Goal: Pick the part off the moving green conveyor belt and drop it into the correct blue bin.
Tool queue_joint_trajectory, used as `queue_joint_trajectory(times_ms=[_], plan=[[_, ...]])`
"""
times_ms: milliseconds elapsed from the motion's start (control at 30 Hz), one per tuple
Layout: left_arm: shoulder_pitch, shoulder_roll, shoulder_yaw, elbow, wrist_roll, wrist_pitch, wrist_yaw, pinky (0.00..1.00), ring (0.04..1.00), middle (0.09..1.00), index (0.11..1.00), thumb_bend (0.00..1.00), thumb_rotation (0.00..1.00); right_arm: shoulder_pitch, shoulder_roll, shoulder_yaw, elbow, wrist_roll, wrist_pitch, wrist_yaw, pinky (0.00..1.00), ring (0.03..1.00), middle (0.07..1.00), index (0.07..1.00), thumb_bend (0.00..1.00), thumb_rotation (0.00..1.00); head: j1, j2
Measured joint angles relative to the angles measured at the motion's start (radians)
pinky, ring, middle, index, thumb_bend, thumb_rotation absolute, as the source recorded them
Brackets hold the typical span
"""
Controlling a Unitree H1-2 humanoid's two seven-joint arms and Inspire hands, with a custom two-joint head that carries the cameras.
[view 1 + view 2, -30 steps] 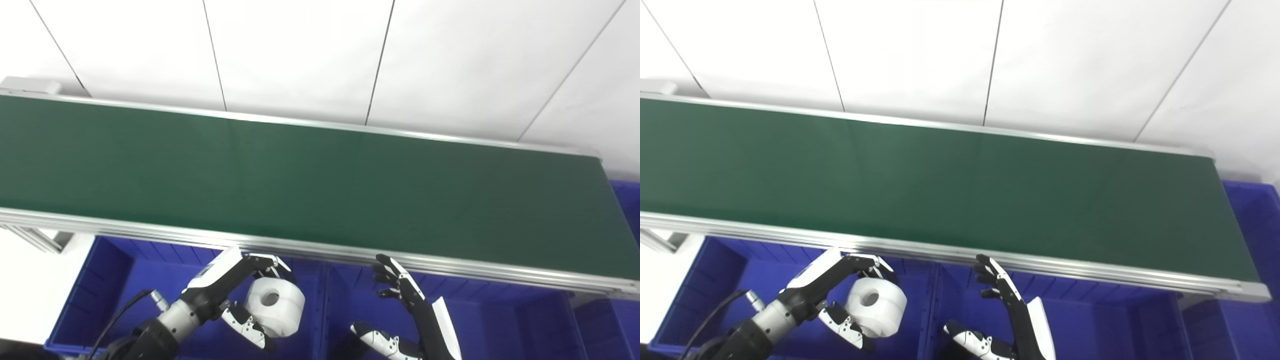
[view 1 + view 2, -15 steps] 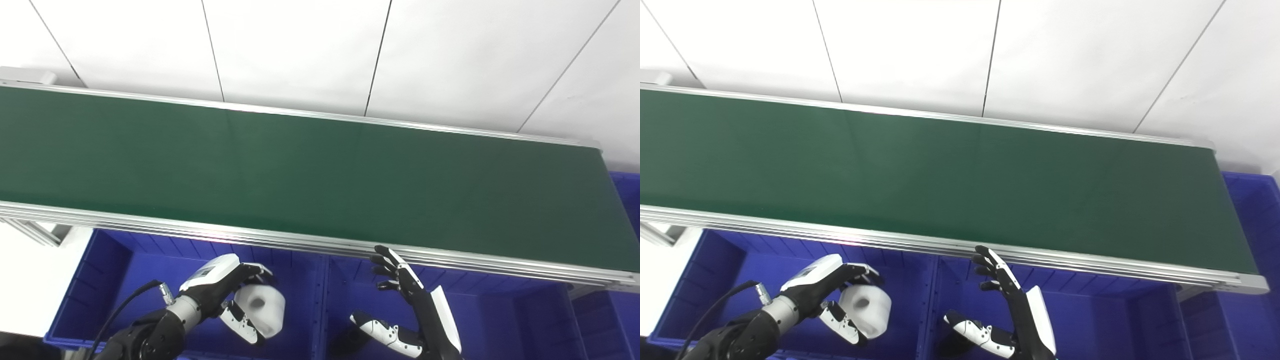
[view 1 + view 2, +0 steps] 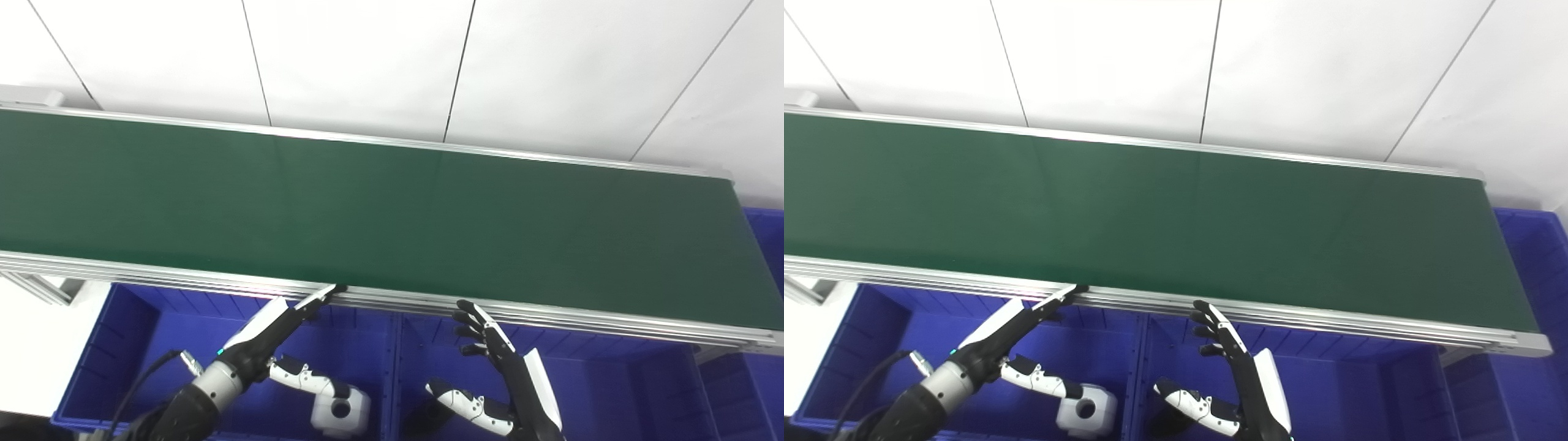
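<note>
The white part (image 3: 340, 413), a blocky piece with a round hole, lies on the floor of the left blue bin (image 3: 128, 343), also seen in the right eye view (image 3: 1084, 410). My left hand (image 3: 269, 343) is open above that bin, fingers stretched up toward the conveyor's near rail, thumb just beside the part. My right hand (image 3: 496, 373) is open and empty over the middle blue bin (image 3: 612, 380), fingers spread. The green conveyor belt (image 3: 380, 214) carries nothing in view.
The belt's aluminium near rail (image 3: 551, 312) runs just above both hands. A further blue bin (image 3: 762, 239) shows past the belt's right end. A divider wall (image 3: 395, 367) separates the left and middle bins. White wall panels lie behind the belt.
My left hand opened and let go of the white part, which dropped to the floor of the left bin. Its fingers stretched up toward the rail. The right hand stayed nearly still.
</note>
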Motion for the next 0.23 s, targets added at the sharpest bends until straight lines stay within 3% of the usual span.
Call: queue_joint_trajectory(times_ms=[233], plan=[[0.042,-0.022,-0.04,0.0,-0.034,-0.117,0.006,0.85,0.942,0.976,0.958,0.76,0.39,0.005,-0.012,0.001,-0.019,-0.011,0.054,0.022,0.73,0.828,0.87,0.911,0.66,0.46,0.003,-0.006]])
